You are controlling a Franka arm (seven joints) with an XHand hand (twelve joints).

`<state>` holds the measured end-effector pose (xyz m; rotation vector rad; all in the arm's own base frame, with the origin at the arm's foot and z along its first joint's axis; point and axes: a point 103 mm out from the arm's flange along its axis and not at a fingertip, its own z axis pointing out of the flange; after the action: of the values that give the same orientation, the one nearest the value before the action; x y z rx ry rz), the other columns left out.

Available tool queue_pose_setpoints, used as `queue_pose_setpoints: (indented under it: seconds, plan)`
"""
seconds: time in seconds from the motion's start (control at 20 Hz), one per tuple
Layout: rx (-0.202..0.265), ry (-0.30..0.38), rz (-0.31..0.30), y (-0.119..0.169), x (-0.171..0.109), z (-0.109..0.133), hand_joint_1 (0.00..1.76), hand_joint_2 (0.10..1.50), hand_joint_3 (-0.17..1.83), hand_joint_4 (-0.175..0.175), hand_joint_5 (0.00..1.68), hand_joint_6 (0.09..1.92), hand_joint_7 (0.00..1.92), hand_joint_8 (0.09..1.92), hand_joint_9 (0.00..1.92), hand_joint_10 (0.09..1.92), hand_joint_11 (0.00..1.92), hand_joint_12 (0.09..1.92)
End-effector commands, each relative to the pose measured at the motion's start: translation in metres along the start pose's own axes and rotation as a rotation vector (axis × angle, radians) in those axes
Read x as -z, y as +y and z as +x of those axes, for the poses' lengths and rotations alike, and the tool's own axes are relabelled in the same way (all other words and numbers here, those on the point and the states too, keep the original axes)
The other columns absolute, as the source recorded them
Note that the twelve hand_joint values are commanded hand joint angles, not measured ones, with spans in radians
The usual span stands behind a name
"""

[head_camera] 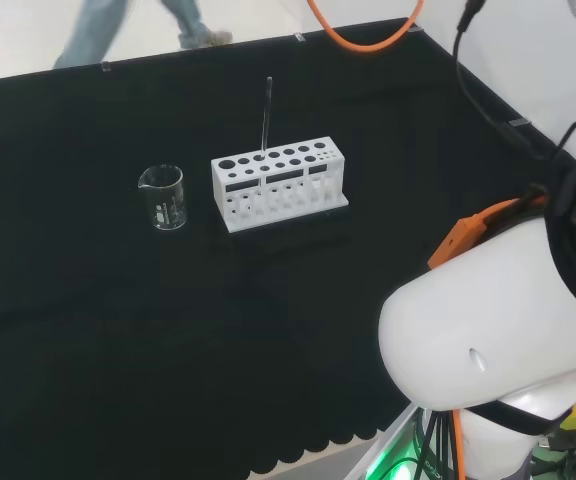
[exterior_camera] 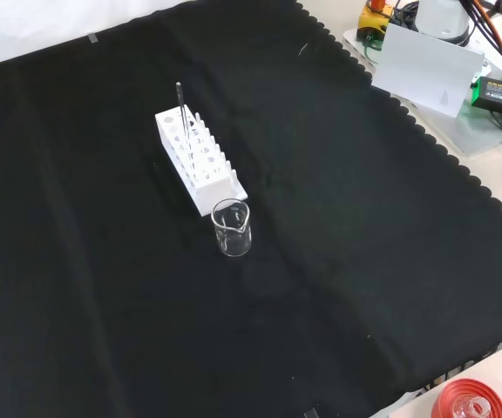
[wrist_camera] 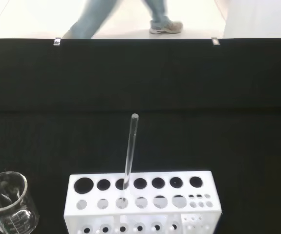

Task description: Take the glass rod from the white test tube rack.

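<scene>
Glass rod [wrist_camera: 130, 151] stands upright in white test tube rack [wrist_camera: 143, 202], untouched; approach step. Finger state: we cannot tell. Next we descend and pinch its top.

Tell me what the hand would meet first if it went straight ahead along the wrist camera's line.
Probably the glass rod, standing upright in the white test tube rack, roughly centred ahead. The beaker sits off to one side. Depth is unclear.
</scene>
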<state>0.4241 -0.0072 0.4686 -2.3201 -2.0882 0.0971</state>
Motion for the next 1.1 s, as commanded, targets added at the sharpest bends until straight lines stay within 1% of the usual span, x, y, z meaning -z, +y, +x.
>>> queue_pose_setpoints:
  seconds: [0.05, 0.3, 0.65, 0.8, 0.9, 0.95, 1.1]
  plan:
    - [0.026, 0.013, -0.006, 0.044, -0.018, 0.010, 0.60, 1.18, -0.17, -0.094, 0.31, 0.09, 0.21, 0.78, 0.43, 0.79, 0.55, 1.33]
    - [0.035, 0.008, 0.022, 0.061, -0.042, 0.009, 0.60, 1.19, -0.17, -0.095, 0.31, 0.09, 0.22, 0.78, 0.48, 0.78, 0.60, 1.32]
    - [0.050, 0.006, 0.057, 0.076, -0.070, 0.007, 0.60, 1.19, -0.17, -0.103, 0.34, 0.09, 0.28, 0.78, 0.59, 0.75, 0.70, 1.30]
    - [0.071, 0.018, 0.067, 0.079, -0.082, 0.006, 0.59, 1.20, -0.17, -0.105, 0.36, 0.09, 0.30, 0.78, 0.62, 0.74, 0.72, 1.29]
    - [0.083, 0.016, 0.080, 0.079, -0.084, 0.006, 0.57, 1.21, -0.17, -0.104, 0.37, 0.09, 0.31, 0.78, 0.64, 0.74, 0.73, 1.29]
    - [0.077, 0.027, 0.089, 0.084, -0.096, 0.006, 0.56, 1.22, -0.17, -0.104, 0.37, 0.09, 0.32, 0.78, 0.64, 0.74, 0.73, 1.29]
    - [0.081, 0.019, 0.114, 0.090, -0.117, 0.006, 0.54, 1.23, -0.17, -0.103, 0.38, 0.09, 0.33, 0.78, 0.65, 0.73, 0.74, 1.29]
